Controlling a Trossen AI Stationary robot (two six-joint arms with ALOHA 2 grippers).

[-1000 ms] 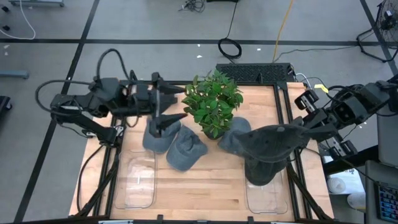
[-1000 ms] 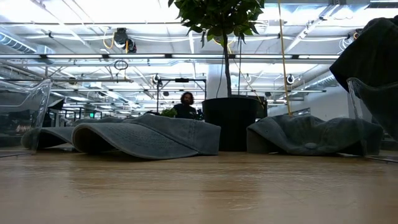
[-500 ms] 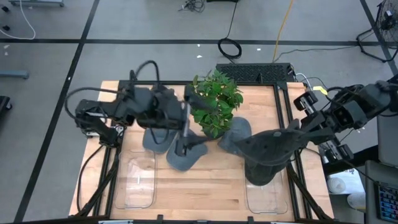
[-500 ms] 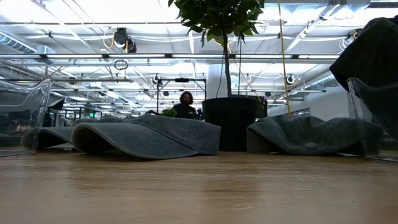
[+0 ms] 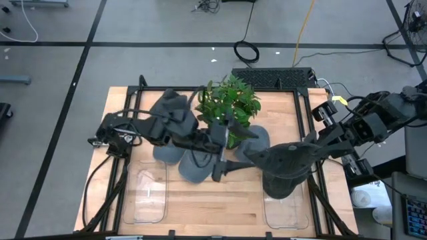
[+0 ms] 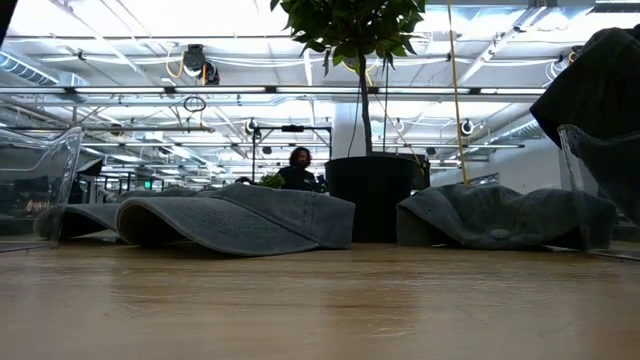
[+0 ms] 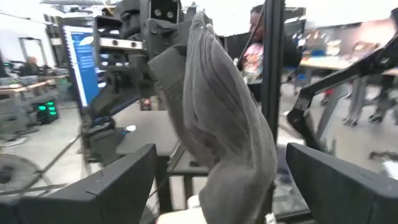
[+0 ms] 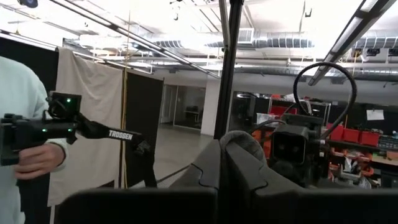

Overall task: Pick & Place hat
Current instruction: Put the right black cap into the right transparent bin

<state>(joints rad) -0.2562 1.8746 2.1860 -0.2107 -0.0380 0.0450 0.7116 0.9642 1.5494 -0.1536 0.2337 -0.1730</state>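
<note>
A dark grey hat (image 5: 287,165) hangs from my shut right gripper (image 5: 321,142) above the right clear bin (image 5: 288,212); the low view shows this hat (image 6: 600,80) at the upper right. My left gripper (image 5: 225,155) is open, stretched over the table's middle, its fingers facing the held hat (image 7: 217,124) without visible touch. Three more grey hats lie flat on the wood: one (image 5: 167,150) at the left, one (image 5: 195,165) under the left arm, one (image 5: 255,141) beside the plant (image 5: 230,110). My right gripper holds the dark hat by its upper end (image 7: 177,62), pinched between the two fingers. They reach in from the table's right side, tipped slightly upward. The hat is lifted clear and hangs slack below the fingers, over the right bin.
The potted plant stands at the far middle, its pot (image 6: 375,195) between the lying hats. A second clear bin (image 5: 148,195) sits at the near left. A person holding a device (image 8: 25,143) stands beyond the table. Bare wood (image 5: 220,203) lies along the near edge.
My left arm has swung from the table's far left across the lying hats toward the right, ending next to the held hat. My right gripper with its hat has shifted slightly toward the table's left.
</note>
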